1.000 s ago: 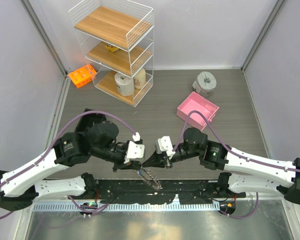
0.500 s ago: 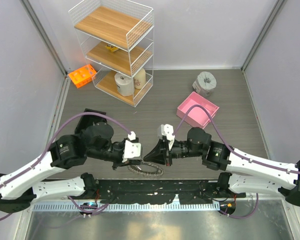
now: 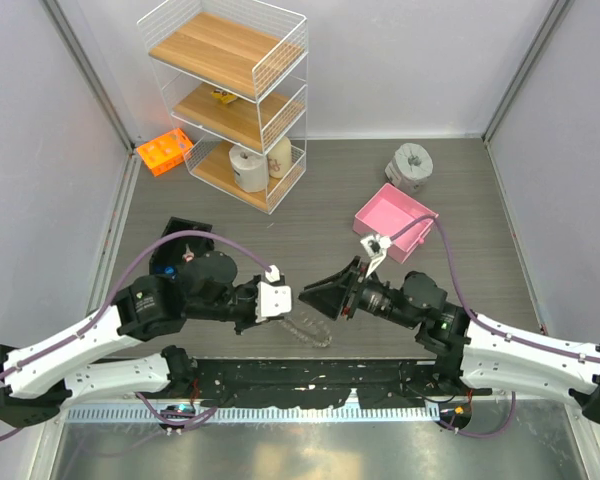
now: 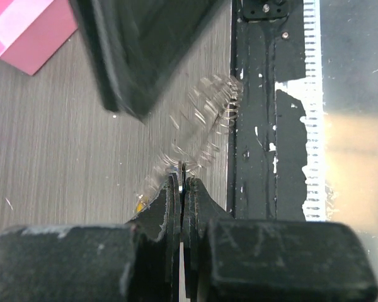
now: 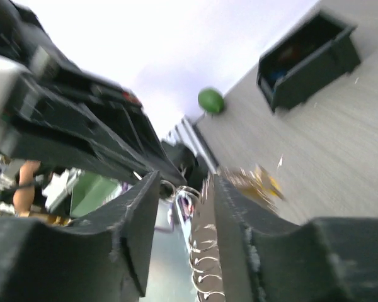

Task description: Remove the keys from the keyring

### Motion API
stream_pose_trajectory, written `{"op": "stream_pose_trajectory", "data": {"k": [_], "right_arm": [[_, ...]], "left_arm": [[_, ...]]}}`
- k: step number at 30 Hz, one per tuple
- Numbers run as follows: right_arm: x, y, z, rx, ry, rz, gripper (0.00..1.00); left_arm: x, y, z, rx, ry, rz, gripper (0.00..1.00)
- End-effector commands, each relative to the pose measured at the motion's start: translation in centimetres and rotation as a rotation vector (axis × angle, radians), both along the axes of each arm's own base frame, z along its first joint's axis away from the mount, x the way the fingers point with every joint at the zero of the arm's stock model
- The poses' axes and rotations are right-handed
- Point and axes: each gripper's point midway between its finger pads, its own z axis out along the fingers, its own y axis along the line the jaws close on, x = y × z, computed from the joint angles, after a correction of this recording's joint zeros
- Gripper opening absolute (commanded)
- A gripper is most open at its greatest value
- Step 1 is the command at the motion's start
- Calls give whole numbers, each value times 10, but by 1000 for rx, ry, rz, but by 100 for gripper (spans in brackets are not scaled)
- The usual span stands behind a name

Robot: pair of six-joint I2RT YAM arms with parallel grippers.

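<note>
The keyring (image 3: 307, 329) is a silvery coil loop, blurred, just behind the black rail between my two grippers. My left gripper (image 3: 284, 312) is shut on its near end; in the left wrist view its jaws (image 4: 181, 180) pinch the coil (image 4: 198, 126), which stretches away. A yellow key head (image 4: 139, 204) peeks out to the left of the fingers. My right gripper (image 3: 313, 294) is open, and in the right wrist view (image 5: 184, 189) the coil (image 5: 205, 251) runs in front of its fingers, with blurred yellow keys (image 5: 257, 182) beyond. The other keys are not distinguishable.
A pink box (image 3: 395, 220) and a grey tape roll (image 3: 411, 163) stand at the back right. A wire shelf (image 3: 230, 90) and an orange rack (image 3: 163, 150) stand at the back left. A black rail (image 3: 310, 385) runs along the near edge.
My right wrist has swung right and tilted up, its open fingers now clear of the ring. The ring has shifted slightly right and away from the rail, still held by my left gripper.
</note>
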Motion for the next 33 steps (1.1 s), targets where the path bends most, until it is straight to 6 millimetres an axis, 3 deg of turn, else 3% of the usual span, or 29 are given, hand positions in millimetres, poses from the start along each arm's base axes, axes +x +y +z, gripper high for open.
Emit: {"op": "stream_pose_trajectory", "data": {"k": [1, 2, 3, 4, 7, 9, 12, 15, 16, 19, 33], "right_arm": [[20, -24, 86, 291, 2, -151, 53], [22, -23, 74, 206, -47, -164, 56], [18, -22, 83, 188, -83, -138, 56], [19, -22, 70, 97, -126, -138, 58], [8, -20, 75, -5, -299, -57, 57], [-2, -17, 71, -93, -524, 35, 53], [-16, -12, 53, -191, -678, 173, 50], [-17, -6, 40, -259, -826, 242, 49], [-19, -5, 28, -293, -821, 282, 49], [-21, 1, 21, -310, -864, 333, 46], [-32, 12, 22, -291, -889, 425, 43]], "left_arm": [[5, -6, 12, -81, -58, 2, 0], [3, -6, 13, -90, -57, -5, 0], [3, -7, 12, -91, -56, -8, 0], [2, -6, 12, -92, -54, -12, 0], [-2, -7, 12, -97, -46, -32, 0], [-6, -7, 15, -107, -41, -50, 0], [-10, -7, 19, -119, -33, -73, 0], [-14, -7, 24, -125, -25, -90, 0], [-15, -7, 25, -126, -23, -93, 0], [-18, -7, 27, -127, -15, -109, 0], [-21, -9, 28, -130, -23, -143, 0]]}}
